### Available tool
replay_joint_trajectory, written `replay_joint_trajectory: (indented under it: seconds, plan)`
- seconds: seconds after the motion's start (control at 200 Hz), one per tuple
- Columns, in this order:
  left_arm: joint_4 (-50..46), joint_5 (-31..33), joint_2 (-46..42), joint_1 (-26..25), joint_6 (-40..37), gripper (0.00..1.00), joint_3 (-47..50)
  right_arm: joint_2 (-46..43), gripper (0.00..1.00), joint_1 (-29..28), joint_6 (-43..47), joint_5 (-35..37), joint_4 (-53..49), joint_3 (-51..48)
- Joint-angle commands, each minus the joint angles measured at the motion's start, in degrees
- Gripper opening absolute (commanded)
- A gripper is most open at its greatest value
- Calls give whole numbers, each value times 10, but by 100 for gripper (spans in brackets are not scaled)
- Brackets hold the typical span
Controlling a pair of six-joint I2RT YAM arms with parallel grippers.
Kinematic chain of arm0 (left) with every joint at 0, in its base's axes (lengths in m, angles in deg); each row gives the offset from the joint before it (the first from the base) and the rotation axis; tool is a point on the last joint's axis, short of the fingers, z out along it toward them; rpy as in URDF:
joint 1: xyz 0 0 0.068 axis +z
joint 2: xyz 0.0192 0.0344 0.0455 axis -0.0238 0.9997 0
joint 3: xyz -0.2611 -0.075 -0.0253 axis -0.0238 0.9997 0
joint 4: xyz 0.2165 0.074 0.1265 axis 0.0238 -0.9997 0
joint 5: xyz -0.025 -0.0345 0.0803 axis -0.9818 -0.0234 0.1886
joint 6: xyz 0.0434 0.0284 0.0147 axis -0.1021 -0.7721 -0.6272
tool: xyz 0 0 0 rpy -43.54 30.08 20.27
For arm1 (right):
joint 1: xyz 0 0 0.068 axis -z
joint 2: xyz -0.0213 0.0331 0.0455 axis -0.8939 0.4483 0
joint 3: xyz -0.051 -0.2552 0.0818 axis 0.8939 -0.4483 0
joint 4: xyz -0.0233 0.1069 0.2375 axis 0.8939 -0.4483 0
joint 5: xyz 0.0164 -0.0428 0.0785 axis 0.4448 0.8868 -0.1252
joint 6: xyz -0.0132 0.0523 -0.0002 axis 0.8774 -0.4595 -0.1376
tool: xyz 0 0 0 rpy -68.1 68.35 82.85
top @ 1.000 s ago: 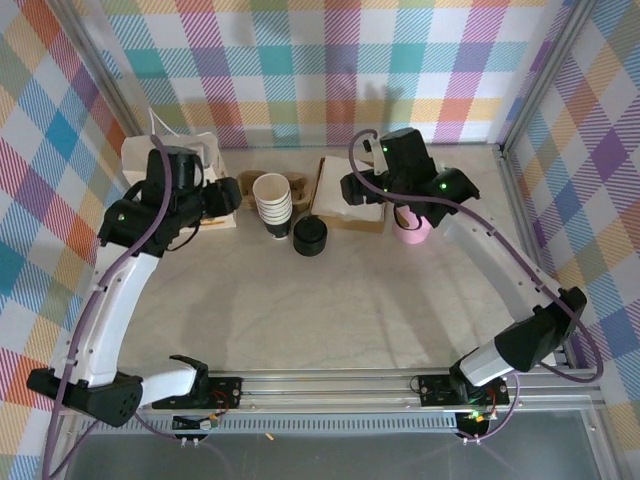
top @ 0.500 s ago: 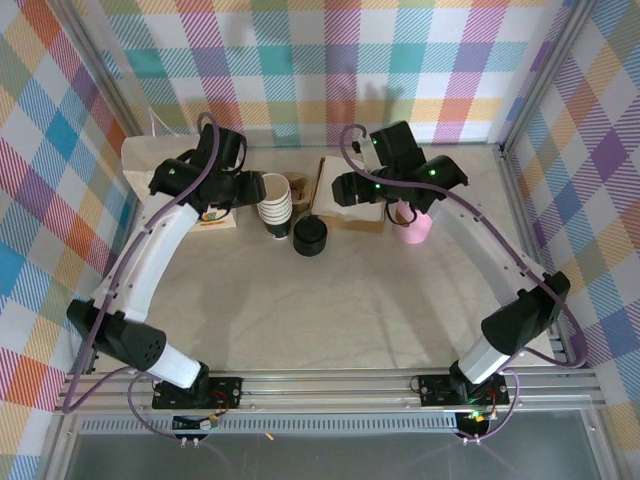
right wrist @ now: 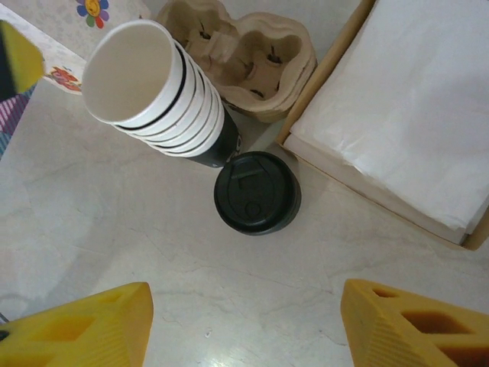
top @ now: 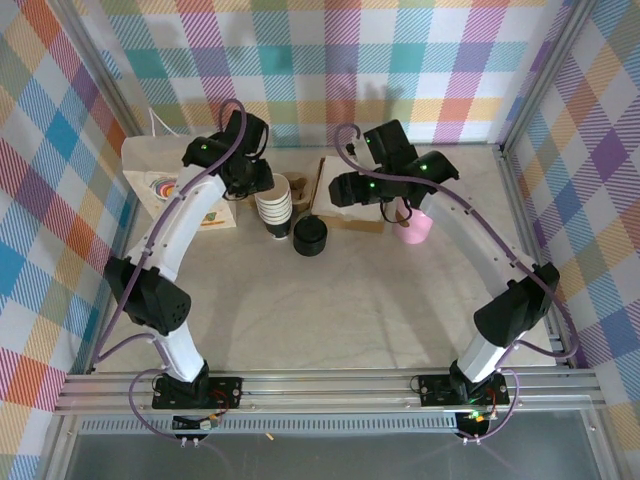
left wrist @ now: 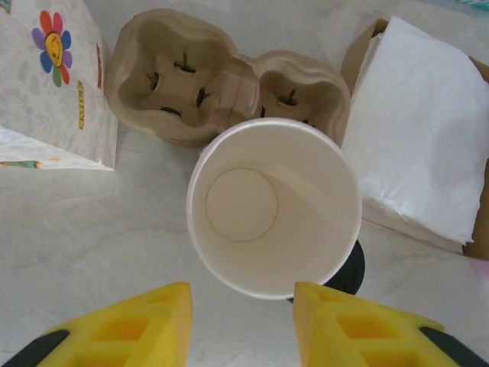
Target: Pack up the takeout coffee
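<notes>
Left hand [left wrist: 241, 321] has swung from bag [top: 165, 185] to cup stack [left wrist: 273, 206]
It and right hand [right wrist: 244, 321] are released, empty; pile of black lids, at the stack's 4 o'clock, is unpicked.

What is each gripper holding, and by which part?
Nothing held: left gripper open beside the stack of white paper cups; right gripper open, clear of the pile of black cup lids.

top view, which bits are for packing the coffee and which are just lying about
For the job: stack of lidless cups, pile of black lids, white paper bag, probably the cup carrier.
Lying about: box of napkins, pink cup.
</notes>
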Motion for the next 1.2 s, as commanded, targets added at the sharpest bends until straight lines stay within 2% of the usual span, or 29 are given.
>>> replay_joint_trajectory:
  seconds: [0.0, 0.16, 0.485, 1.195]
  plan:
    - [-30, 3, 13, 11, 12, 39, -26, 11, 65, -3, 3, -27, -7, 24]
    - [-35, -20, 38, 24, 16, 35, -34, 19, 65, -3, 5, -41, -13, 32]
    - [-92, -11, 104, 34, 16, 35, -104, 26, 67, -3, 22, -43, -25, 43]
    - [-101, -36, 125, 50, 20, 25, -105, 42, 70, -3, 30, -57, -38, 50]
